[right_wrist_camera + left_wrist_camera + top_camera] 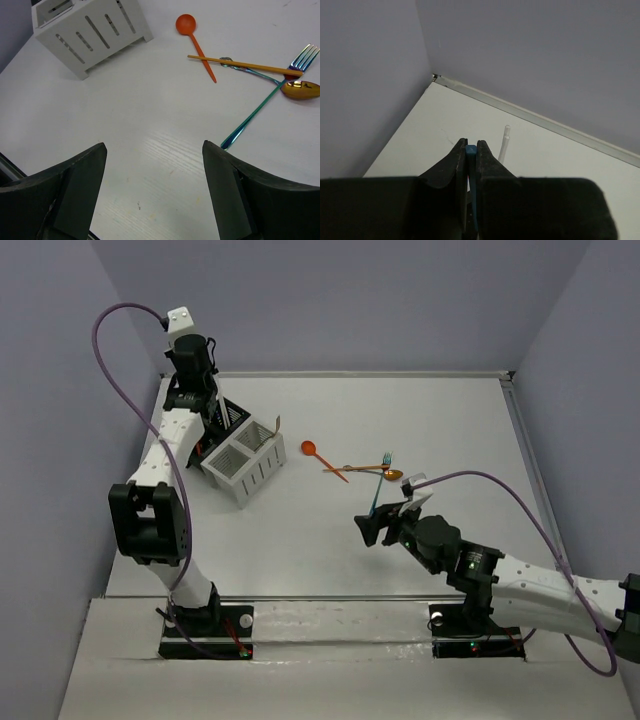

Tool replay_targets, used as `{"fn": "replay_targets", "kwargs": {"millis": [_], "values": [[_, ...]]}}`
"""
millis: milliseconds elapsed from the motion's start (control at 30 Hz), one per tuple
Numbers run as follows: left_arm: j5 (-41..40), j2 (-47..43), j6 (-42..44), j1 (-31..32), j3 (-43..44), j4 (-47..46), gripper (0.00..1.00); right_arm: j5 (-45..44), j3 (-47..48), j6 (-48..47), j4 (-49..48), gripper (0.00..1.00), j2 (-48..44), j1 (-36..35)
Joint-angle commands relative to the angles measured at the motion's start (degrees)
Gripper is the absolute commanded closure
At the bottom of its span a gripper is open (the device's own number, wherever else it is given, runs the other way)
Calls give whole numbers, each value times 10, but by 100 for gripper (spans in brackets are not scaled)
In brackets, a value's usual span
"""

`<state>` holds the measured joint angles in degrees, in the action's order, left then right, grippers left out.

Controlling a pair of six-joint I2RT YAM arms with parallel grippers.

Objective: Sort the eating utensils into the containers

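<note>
Three lilac walls (330,300), white wood-grain table (300,550), loose utensils (365,470)

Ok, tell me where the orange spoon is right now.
In the top view the orange spoon lies on the table just right of the white caddy, its handle crossing the left end of the orange stick.

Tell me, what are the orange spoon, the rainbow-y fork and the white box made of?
Orange spoon: probably plastic, matte, one flat even colour with no glints.
Teal fork: looks like metal with a glossy iridescent coating; its tines shift from blue to purple and gleam.
White caddy: likely plastic or painted metal, I can't tell which; smooth, dull white walls with clean-cut slots.
</note>
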<state>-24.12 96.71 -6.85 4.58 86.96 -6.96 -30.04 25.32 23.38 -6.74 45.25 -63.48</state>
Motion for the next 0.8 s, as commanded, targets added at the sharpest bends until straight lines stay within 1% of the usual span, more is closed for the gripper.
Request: {"fn": "replay_targets", "kwargs": {"millis": [0, 67, 167, 200, 267, 300, 333, 400, 433, 467, 633, 667, 700, 767], "values": [[-7, 6, 10, 13, -6, -50, 94, -9, 1, 3, -25, 17, 5, -6], [1, 10, 13, 18, -6, -49, 93, -10, 0, 4, -25, 17, 5, -6], [3, 15, 17, 24, -8, -49, 86, -16, 1, 4, -25, 16, 6, -6], [2, 16, 17, 24, -9, -48, 75, -18, 3, 5, -23, 16, 5, -6], [3, 17, 14, 24, -7, -46, 60, -22, 6, 9, -15, 16, 7, -6], [2, 16, 12, 24, -4, -39, 40, -25, 9, 10, -11, 16, 7, -6], [1, 15, 11, 24, -1, -36, 30, -31, 9, 11, -9, 16, 7, -6], [2, 0, 3, 24, -3, -36, 18, -36, 9, 17, 0, 16, 8, -6], [3, -10, 0, 24, -7, -43, 10, -40, 10, 19, 2, 16, 9, -6], [6, -26, -2, 30, -8, -45, 5, -43, 10, 24, 4, 16, 10, -6], [39, -80, -37, 50, -5, -42, 2, -59, 22, 37, 20, 18, 32, -6], [50, -99, -43, 50, -6, -41, 1, -63, 31, 43, 25, 21, 45, -6], [55, -109, -54, 65, -10, -40, 1, -63, 34, 45, 30, 22, 53, -6], [77, -130, -68, 74, -18, -42, 1, -62, 43, 47, 34, 28, 76, -6]]}}
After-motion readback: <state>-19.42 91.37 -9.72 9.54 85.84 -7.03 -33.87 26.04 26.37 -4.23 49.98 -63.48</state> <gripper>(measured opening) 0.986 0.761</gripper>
